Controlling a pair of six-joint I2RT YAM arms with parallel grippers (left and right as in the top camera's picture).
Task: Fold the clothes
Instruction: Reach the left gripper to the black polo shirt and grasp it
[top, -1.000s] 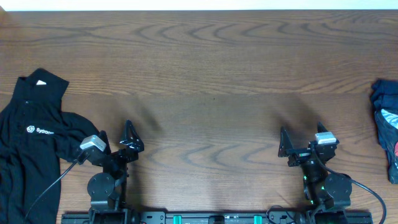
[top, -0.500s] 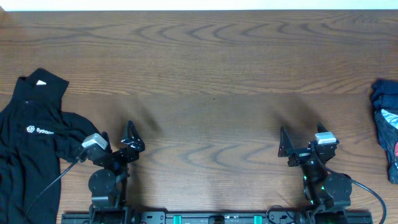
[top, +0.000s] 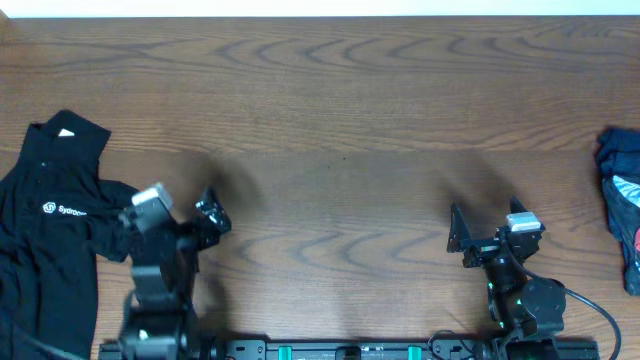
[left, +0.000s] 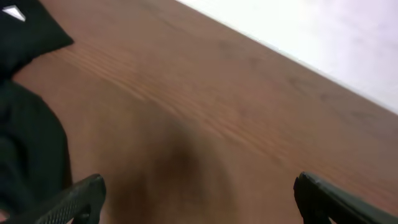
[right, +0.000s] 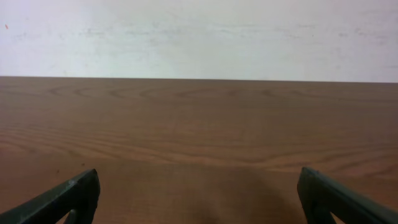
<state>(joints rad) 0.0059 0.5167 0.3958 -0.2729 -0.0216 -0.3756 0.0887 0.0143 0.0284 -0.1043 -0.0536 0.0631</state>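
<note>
The clothes (top: 45, 235), a black long-sleeved collared top with small white chest lettering, lie spread at the table's left edge. In the left wrist view the black fabric (left: 28, 134) fills the left side, with the white collar tag (left: 12, 12) at the top corner. My left gripper (top: 185, 207) hovers just right of the top's sleeve, blurred, open and holding nothing; in its own view the left gripper (left: 199, 183) spans bare wood. My right gripper (top: 485, 213) is at the front right, far from the top, also open and empty (right: 199, 175).
A dark blue bundle (top: 622, 205) with grey-white and red patches lies at the table's right edge. The brown wooden table (top: 340, 110) runs back to a white wall (right: 199, 37). Both arm bases sit at the front edge.
My left gripper has turned toward the black top, and is blurred with motion. The right arm has not moved.
</note>
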